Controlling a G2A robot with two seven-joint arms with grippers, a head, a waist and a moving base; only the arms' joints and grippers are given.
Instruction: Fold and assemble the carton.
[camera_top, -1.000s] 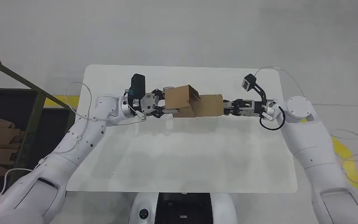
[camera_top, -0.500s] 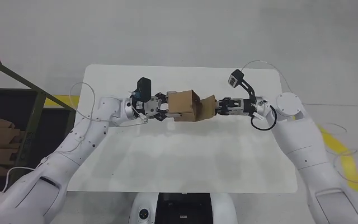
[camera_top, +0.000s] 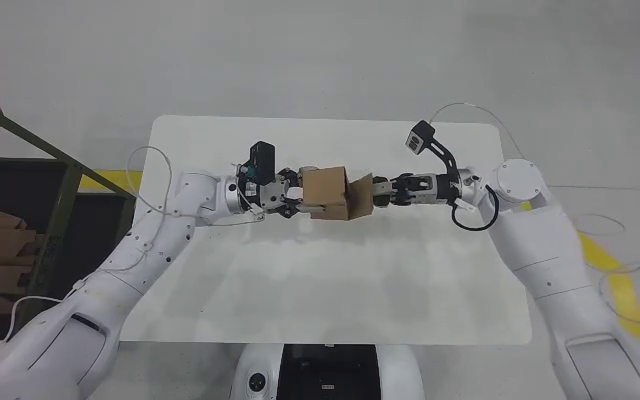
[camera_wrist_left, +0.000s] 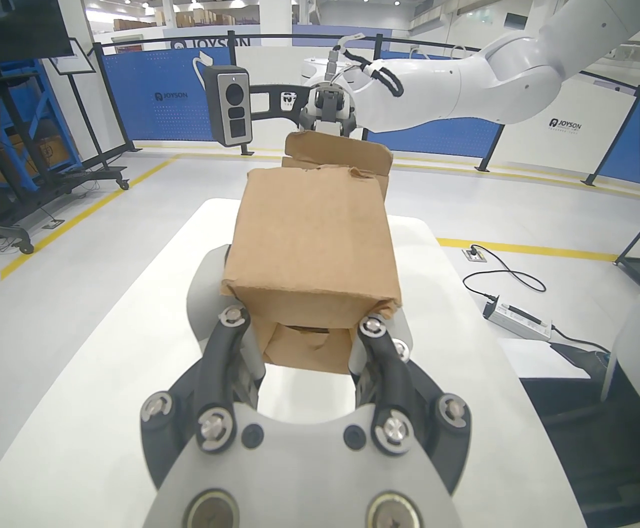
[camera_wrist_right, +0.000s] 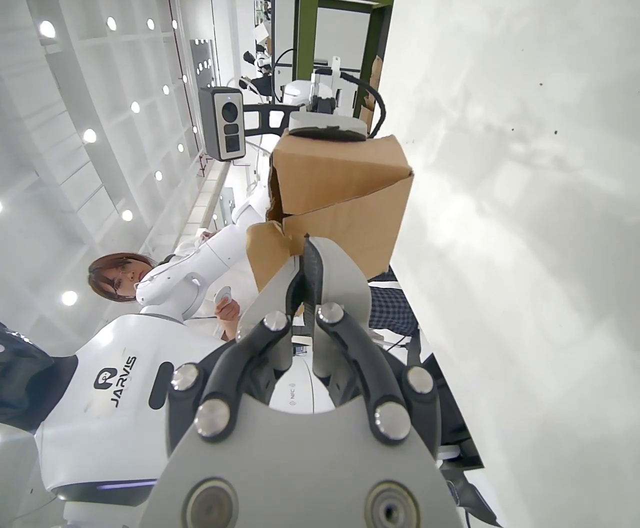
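Right gripper (camera_top: 383, 190) has advanced, jaws clenched empty; flap (camera_top: 362, 190) now bent up against its nose. Left gripper (camera_top: 290, 193) grasps carton (camera_top: 326, 192) at opposite end. Risk: nose slips off the edge and flap springs back.

Logo with short word printed on blue fence panel (camera_wrist_left: 171, 95); same mark on white panel (camera_wrist_left: 567, 125) and on far wall band (camera_wrist_left: 200, 44). Wording not copied here.

1 white rectangular table (camera_top: 340, 290) with 4 rounded corners, on a pale grey floor (camera_top: 300, 50)
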